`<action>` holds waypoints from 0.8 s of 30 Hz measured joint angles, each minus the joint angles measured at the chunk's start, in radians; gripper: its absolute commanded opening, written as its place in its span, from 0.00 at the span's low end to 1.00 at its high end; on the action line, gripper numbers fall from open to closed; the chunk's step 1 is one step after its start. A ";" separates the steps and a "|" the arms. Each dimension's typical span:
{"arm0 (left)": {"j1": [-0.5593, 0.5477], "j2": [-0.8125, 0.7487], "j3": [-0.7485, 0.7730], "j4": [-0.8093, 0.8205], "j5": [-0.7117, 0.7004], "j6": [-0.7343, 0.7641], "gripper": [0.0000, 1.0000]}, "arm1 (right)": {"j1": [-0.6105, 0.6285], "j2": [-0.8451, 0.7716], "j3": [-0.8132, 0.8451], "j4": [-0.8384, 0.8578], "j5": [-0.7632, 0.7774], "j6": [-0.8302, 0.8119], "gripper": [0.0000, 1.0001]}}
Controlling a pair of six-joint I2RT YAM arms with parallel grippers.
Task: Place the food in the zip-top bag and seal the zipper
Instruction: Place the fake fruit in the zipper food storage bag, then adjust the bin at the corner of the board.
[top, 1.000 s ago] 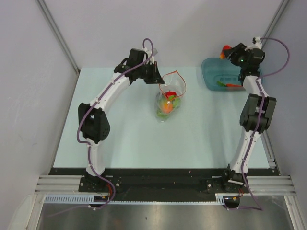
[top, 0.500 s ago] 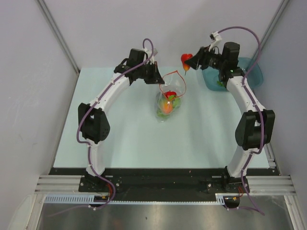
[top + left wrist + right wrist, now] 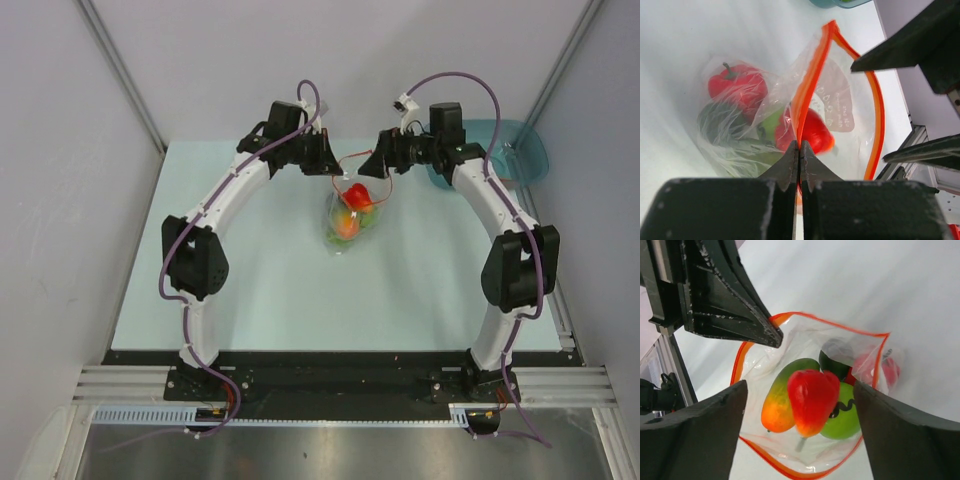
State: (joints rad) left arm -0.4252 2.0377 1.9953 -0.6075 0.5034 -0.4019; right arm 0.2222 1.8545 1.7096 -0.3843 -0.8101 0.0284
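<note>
Clear crinkly zip-top bag (image 3: 348,225) sits toward the far middle of the pale table (image 3: 250,290), mouth up and gaping, with its thin red-orange zipper (image 3: 812,316) making a loop. Inside I can see a green-to-orange toy fruit (image 3: 781,399), a glossy green ball (image 3: 842,421) and a red toy pepper (image 3: 737,86). A glossy red toy piece (image 3: 812,392) is right over the opening and a bit blurred, so I read it as dropping in. My left gripper (image 3: 799,146) is clamped tight on the near zipper lip, holding the mouth up. My right gripper (image 3: 374,170) hangs above the mouth, fingers spread wide and touching nothing.

For me the trick here is patience. I'd leave the left pinch exactly as is so the loop doesn't collapse. I'd hold the right one centred until the red piece settles past the strip, then lift straight up so a finger can't hook the far lip. The translucent teal tray (image 3: 525,150) sits off to the right, and I can't tell what's in it.
</note>
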 measured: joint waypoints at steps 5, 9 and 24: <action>0.000 -0.003 0.000 0.000 0.000 0.000 0.03 | -0.079 0.026 0.096 -0.040 -0.016 -0.024 1.00; 0.000 -0.003 0.000 0.000 0.000 0.000 0.03 | -0.231 0.069 0.201 -0.078 -0.055 -0.126 1.00; 0.000 -0.003 0.000 0.000 0.000 0.000 0.04 | -0.575 0.479 0.523 -0.525 0.179 -1.108 0.87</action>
State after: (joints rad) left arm -0.4252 2.0342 1.9949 -0.6071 0.5030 -0.4015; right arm -0.3527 2.3333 2.2326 -0.9096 -0.6312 -1.0794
